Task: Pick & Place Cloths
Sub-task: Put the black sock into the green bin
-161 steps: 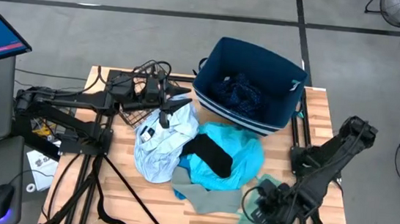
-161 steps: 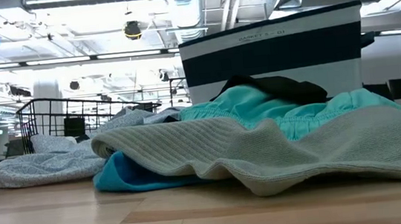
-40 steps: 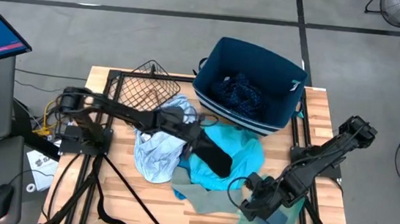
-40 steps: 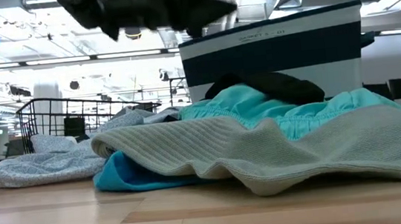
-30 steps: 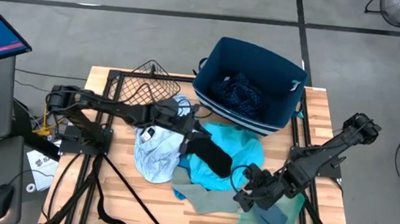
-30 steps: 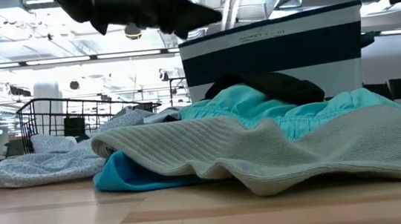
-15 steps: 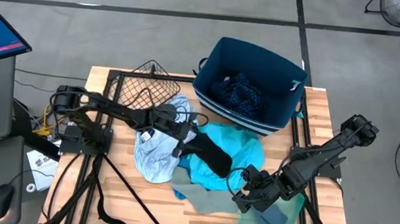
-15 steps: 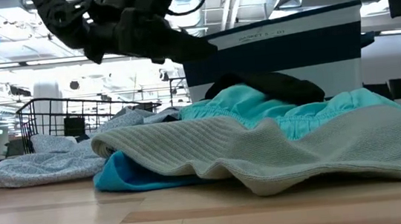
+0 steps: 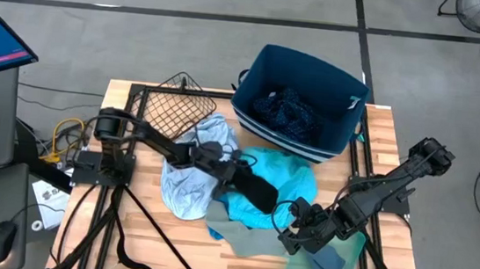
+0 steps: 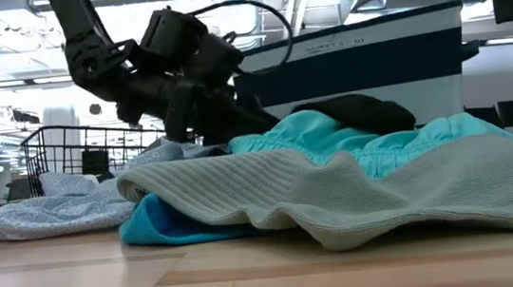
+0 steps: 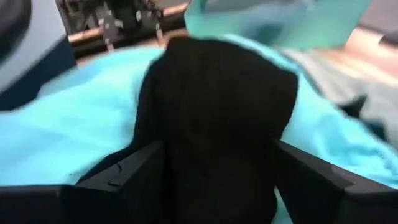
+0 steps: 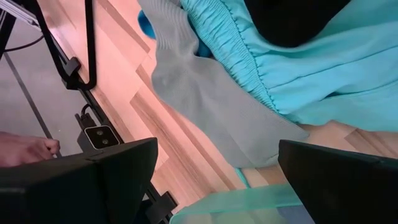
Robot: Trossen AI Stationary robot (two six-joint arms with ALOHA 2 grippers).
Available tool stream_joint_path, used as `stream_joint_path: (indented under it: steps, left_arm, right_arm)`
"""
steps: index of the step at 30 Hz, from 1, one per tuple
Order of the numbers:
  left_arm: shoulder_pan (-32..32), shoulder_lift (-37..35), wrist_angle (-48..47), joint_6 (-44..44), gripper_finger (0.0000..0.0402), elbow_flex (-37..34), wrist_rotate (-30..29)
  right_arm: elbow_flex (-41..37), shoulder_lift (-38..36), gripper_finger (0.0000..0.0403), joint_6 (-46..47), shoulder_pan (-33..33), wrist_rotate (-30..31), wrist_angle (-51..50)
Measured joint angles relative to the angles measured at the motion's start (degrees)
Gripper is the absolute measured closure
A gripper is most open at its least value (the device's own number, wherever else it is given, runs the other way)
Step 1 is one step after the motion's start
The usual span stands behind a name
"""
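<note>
Left wrist view: the black cloth (image 11: 217, 118) lies straight ahead of the left pincer (image 11: 217, 186), on the turquoise cloth (image 11: 74, 118), its long axis running away from the pincer. That pincer is far nearer than the right pincer (image 9: 290, 239). Its fingers (image 11: 124, 171) stand apart, straddling the near end, nothing clamped.

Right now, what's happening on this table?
The left gripper is down at the small black cloth lying on the turquoise cloth, its fingers open on either side of it. The right gripper hangs open over the grey cloth. A dark patterned cloth sits in the navy bin.
</note>
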Motion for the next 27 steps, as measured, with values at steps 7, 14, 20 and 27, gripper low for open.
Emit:
stream_joint_path:
  steps: [7, 14, 20, 27]
  left_arm:
    - [-1.07, -0.01, -0.01, -2.75, 0.0229, 0.02, -4.74]
    - [-0.88, -0.09, 0.12, -6.22, 0.0386, 0.09, -6.17]
    - [-0.88, -5.21, -0.5, -12.5, 0.0399, -0.15, -6.24]
    - [0.13, -16.02, -3.55, -10.27, 0.04, -0.1, -6.23]
  right_arm:
    - [0.0, 0.0, 0.0077, 0.44, 0.0, 0.0, -0.01]
    - [0.0, 0.0, 0.0077, 0.44, 0.0, 0.0, -0.12]
    - [0.0, -0.02, 0.0077, 0.17, 0.0, 0.98, -0.17]
    - [0.0, -0.02, 0.0077, -2.14, -0.45, 6.06, 0.06]
